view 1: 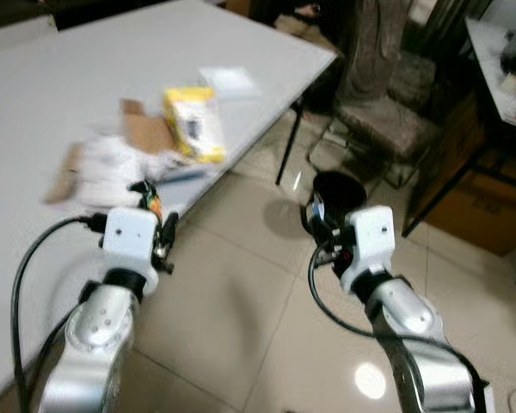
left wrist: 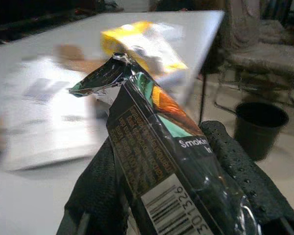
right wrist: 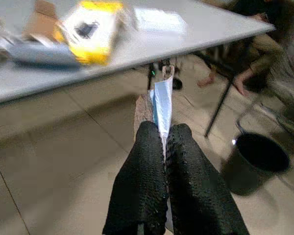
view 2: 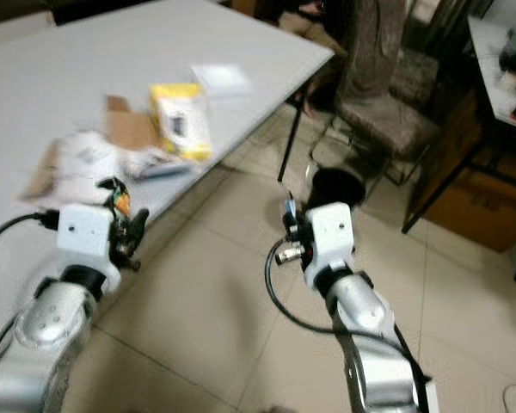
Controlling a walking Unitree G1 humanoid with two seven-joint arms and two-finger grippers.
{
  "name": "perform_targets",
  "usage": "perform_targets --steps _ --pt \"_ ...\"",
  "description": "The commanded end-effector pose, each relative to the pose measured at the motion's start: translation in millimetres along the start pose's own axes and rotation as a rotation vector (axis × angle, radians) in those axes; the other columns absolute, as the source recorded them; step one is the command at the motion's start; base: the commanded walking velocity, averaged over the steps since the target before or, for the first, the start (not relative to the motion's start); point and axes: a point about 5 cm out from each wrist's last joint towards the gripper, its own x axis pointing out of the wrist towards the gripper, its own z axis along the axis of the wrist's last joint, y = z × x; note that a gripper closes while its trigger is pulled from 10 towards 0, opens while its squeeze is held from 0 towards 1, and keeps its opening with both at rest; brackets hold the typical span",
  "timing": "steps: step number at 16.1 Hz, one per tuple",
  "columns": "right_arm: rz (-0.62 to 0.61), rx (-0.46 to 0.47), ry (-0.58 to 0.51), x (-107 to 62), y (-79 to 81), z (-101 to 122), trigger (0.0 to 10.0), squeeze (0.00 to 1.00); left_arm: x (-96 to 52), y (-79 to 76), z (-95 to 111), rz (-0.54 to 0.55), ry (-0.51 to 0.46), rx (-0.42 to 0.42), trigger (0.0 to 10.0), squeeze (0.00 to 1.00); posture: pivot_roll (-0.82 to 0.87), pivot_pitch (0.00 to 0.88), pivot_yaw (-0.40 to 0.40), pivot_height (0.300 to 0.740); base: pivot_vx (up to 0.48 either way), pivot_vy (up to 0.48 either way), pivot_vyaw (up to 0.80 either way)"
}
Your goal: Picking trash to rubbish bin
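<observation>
Your left pincer (left wrist: 152,205) is clamped on a dark foil snack wrapper (left wrist: 152,147), its torn, crinkled top standing up past the fingertips and its barcode end down between the pads. Your right pincer (right wrist: 165,161) is pressed together on a thin silvery-white wrapper (right wrist: 161,105) that pokes straight out beyond the fingers. Both pieces of trash are in hand above the tiled floor (view 1: 232,292), just off the worktop (view 1: 86,69) edge, so the step in hand is, as I judge it, the carry to the black rubbish bin (view 1: 340,191).

Keep both grips firm; each wrapper is light and slippery and could slide out if the pads ease. Bring each pincer right over the bin's open mouth before you let go, one at a time, since thin foil will flutter and may miss if dropped from the side or from high up. The right arm sits nearer the bin, so it looks the easier one to empty first.

On the worktop more litter waits: a yellow packet (view 1: 193,123), a torn piece of brown cardboard (view 1: 144,129), crumpled white paper (view 1: 112,168) and a flat white packet (view 1: 228,80).

Mind the worktop's black leg (view 1: 291,146) close to the bin, and the chair (view 1: 387,120) just behind it. Farther off stands a cardboard box (view 1: 486,211) under another table.
</observation>
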Motion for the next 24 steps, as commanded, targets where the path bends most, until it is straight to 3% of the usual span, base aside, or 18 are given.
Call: perform_targets --steps 1,4,7,10,15,24 --pt "-0.022 0.001 0.004 -1.7 -3.5 0 10.0 0.0 0.9 -4.5 3 -0.027 -0.015 0.012 10.0 0.0 0.05 0.077 -0.116 0.74 0.0 -0.439 0.0" --pt "-0.025 0.012 0.007 -2.2 -2.6 -2 10.0 0.0 2.5 -4.9 3 -0.033 -0.016 0.01 10.0 0.0 0.05 0.073 -0.111 0.74 0.0 -0.441 0.0" --pt "-0.037 0.026 0.018 -3.8 -3.2 -6 10.0 0.0 4.8 -6.6 -4 -0.054 0.037 -0.065 10.0 0.0 0.05 0.071 -0.108 0.74 0.0 0.266 0.0" --pt "-0.077 0.026 0.038 -4.6 -7.6 -12 10.0 0.0 5.3 -8.3 -6 -0.066 0.006 -0.032 10.0 0.0 0.05 0.071 -0.105 0.74 0.0 0.16 0.0" --pt "-0.266 0.092 0.168 -12.6 -32.5 -53 10.0 0.0 5.4 -18.8 -23 -0.139 -0.029 0.004 10.0 0.0 0.05 0.071 -0.105 0.74 0.0 0.0 -0.48" --pt "-0.144 0.053 0.171 -11.3 -16.4 -81 10.0 0.0 3.5 -22.5 -57 -0.165 0.032 0.049 10.0 0.0 0.05 0.065 -0.106 0.74 0.163 0.0 -0.79"
